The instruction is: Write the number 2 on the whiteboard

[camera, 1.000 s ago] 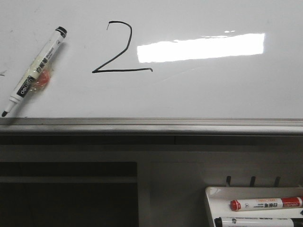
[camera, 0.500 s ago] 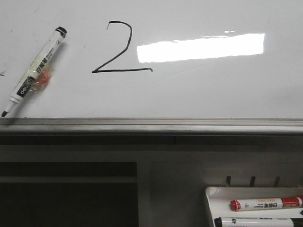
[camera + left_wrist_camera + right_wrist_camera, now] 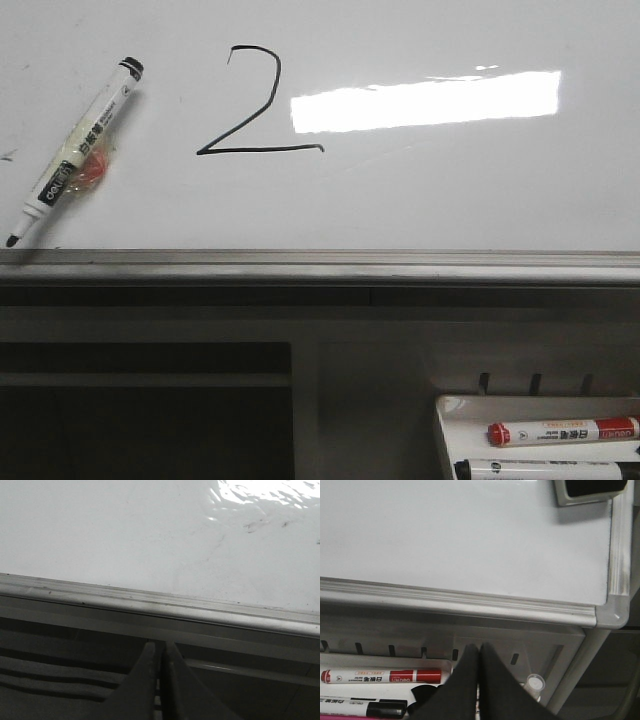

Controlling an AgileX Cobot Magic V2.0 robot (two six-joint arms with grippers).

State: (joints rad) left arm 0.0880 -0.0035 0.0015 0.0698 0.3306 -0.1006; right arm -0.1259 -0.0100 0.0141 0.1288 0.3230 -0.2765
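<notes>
The number 2 point(image 3: 256, 103) stands finished in black on the whiteboard point(image 3: 450, 200), left of the reflected light bar point(image 3: 425, 100), with a black-capped marker point(image 3: 76, 150) lying slanted on the board farther left, its tip near the grey edge rail point(image 3: 320, 265). Neither arm appears in the front view. The wrist views show the left hand point(image 3: 161, 652) and the right hand point(image 3: 479, 655) clenched with nothing between the fingers, both below the rail, while the tray point(image 3: 445, 425) holding a red marker point(image 3: 562, 432) and a second black marker point(image 3: 540, 470) is cut off at the frame's corner.
</notes>
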